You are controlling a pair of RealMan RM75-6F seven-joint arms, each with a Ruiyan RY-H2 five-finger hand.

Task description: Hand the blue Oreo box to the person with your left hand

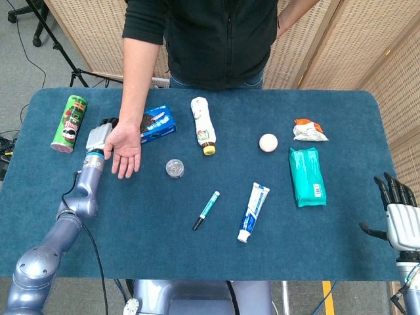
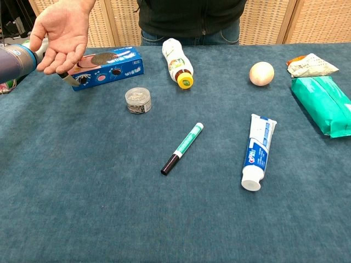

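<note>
The blue Oreo box (image 1: 157, 123) lies flat on the table at the back left, also seen in the chest view (image 2: 108, 66). My left hand (image 1: 98, 136) sits just left of the box, mostly in plain view, with the person's open palm (image 1: 125, 146) just to its right, over its fingertips. One of my left fingers (image 2: 68, 78) pokes out under that palm (image 2: 61, 34) at the box's left end; the hand holds nothing. My right hand (image 1: 398, 209) hangs off the table's right front corner, fingers spread and empty.
A green chips can (image 1: 69, 123) lies left of my left hand. A small round tin (image 1: 174, 168), a white bottle (image 1: 203, 125), a marker (image 1: 207, 209), a toothpaste tube (image 1: 253, 211), an egg (image 1: 268, 142) and a teal wipes pack (image 1: 307, 176) lie on the blue table (image 1: 131, 223).
</note>
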